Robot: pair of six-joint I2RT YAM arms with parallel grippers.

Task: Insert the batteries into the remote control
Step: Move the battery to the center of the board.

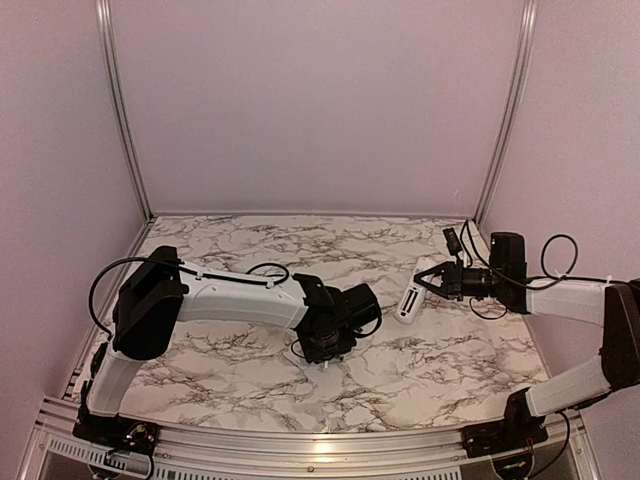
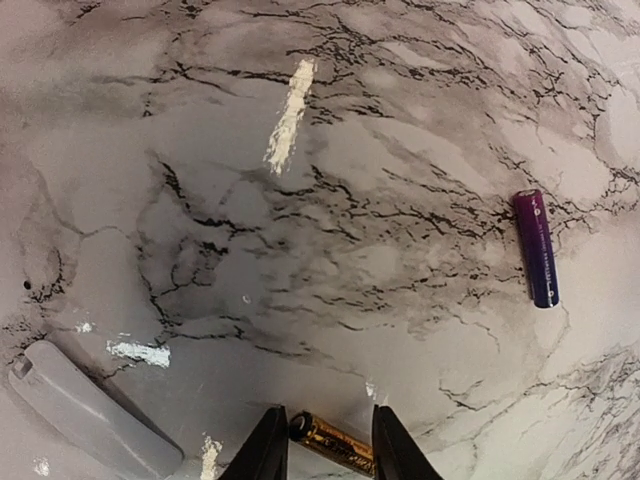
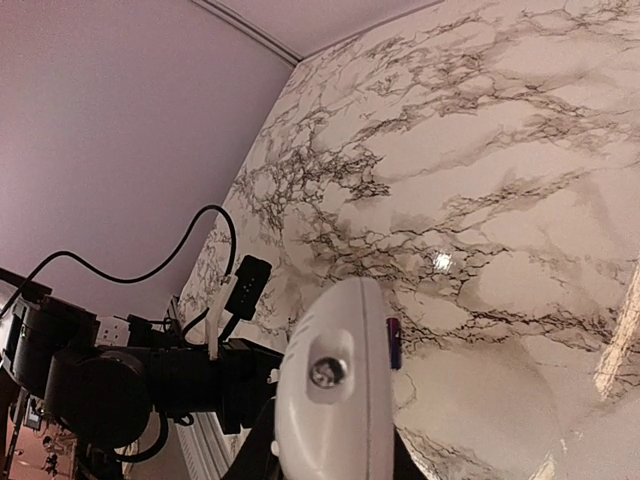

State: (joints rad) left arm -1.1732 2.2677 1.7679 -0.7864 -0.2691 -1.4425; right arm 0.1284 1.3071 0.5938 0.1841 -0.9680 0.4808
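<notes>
Gold-tipped battery (image 2: 335, 445) looks light and slick, so we'd pinch mid-body; left end effector (image 2: 328, 414) sits spread astride it, right end effector (image 1: 428, 280) pinches the remote control (image 3: 330, 400).

Marble-veined table (image 1: 300, 240), pale pink walls (image 1: 320, 100)

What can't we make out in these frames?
Left wrist: gold battery is cut off by the bottom edge; whether the left gripper clamps it is unclear.
Top: no battery can be made out, too small or under the left arm.
Right wrist: remote shows one end only, filling the foreground; its battery bay is out of sight.
</notes>
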